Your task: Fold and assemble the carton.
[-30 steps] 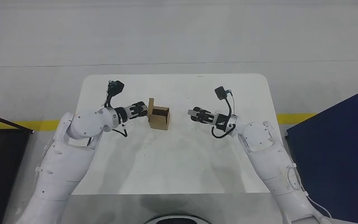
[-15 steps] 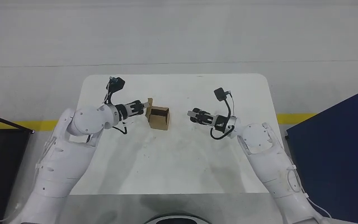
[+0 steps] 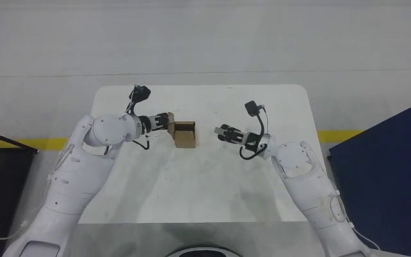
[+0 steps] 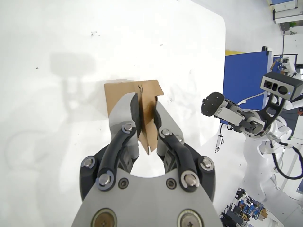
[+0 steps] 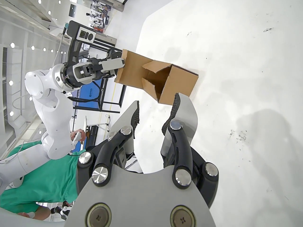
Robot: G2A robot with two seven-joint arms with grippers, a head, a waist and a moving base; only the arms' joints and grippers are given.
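No words, numbers or signs can be read here: the small white mark on the blue panel (image 5: 94, 95) in the room behind is too small to make out, and the visible faces of the brown carton (image 5: 180, 81) show no legible print.

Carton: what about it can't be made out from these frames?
1. Left wrist view: most of the carton body sits behind its own flap and the left tool pinching it.
2. Right wrist view: the far end of the carton's inside is in shadow, and one corner is covered by a fingertip of the right tool.
3. Top view: the flap positions are too small to read.
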